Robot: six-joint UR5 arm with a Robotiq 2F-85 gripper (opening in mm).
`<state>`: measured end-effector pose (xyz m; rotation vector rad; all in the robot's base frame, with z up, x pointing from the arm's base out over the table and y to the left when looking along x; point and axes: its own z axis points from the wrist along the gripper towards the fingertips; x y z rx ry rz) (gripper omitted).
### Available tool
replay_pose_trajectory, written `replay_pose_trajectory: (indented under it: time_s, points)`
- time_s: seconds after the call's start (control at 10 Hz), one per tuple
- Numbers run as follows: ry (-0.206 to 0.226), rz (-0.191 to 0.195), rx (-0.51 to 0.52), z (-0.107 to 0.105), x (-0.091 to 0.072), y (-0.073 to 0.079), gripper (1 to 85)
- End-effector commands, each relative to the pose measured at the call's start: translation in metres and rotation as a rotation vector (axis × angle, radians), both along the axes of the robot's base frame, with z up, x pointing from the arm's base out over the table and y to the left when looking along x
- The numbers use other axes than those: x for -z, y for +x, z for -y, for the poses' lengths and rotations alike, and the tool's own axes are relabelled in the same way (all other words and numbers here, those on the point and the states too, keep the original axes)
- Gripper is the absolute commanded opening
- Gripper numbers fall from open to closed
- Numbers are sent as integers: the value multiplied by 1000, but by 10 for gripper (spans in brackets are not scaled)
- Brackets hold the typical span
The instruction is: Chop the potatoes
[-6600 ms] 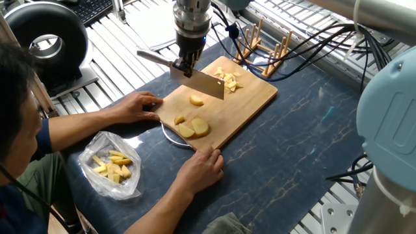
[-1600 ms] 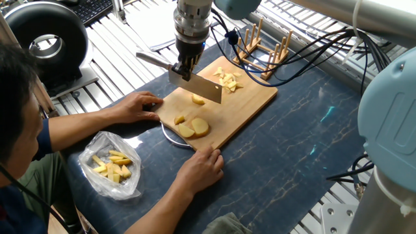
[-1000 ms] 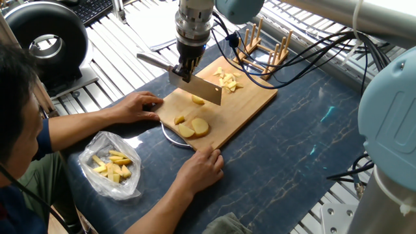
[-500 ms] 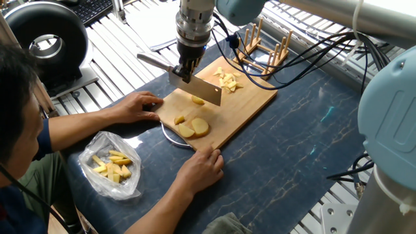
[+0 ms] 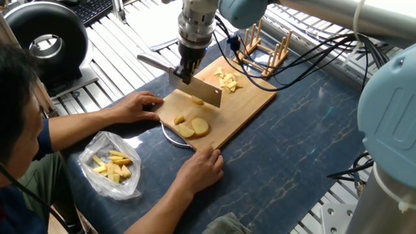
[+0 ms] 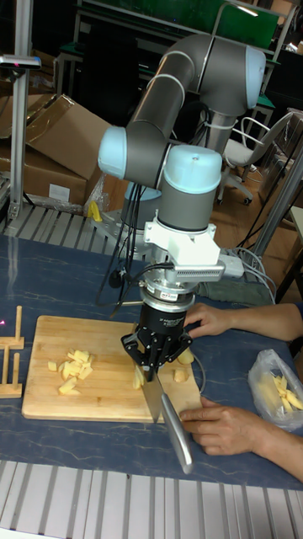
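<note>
Your cutting board (image 5: 250, 97) has someone's hands (image 5: 140, 106) pinning it, good, since wet peeled potatoes (image 5: 195, 125) skid. They're firm but light, sitting at the board's edges. Gripper (image 5: 186, 69) is clamped on the cleaver (image 5: 197, 90), so cut straight down

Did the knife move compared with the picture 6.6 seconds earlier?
Yes. The knife shifted slightly down toward the board; its blade now covers more of the potato piece below it.

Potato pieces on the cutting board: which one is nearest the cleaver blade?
The lone small chunk mid-board, right beside the cleaver. The two big slices lie nearer the person; the chopped pile sits at the far end.
</note>
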<state>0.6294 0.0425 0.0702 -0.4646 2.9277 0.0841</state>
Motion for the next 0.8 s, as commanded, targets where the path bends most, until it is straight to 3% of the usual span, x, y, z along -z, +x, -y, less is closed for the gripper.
replay_pose_trajectory:
  time_s: [0.0, 0.4, 0.7]
  points:
    - [6, 17, 5, 0, 3, 3, 10]
    - [0, 35, 0, 1, 7, 7, 10]
    - [-33, -38, -14, 10, -35, -5, 10]
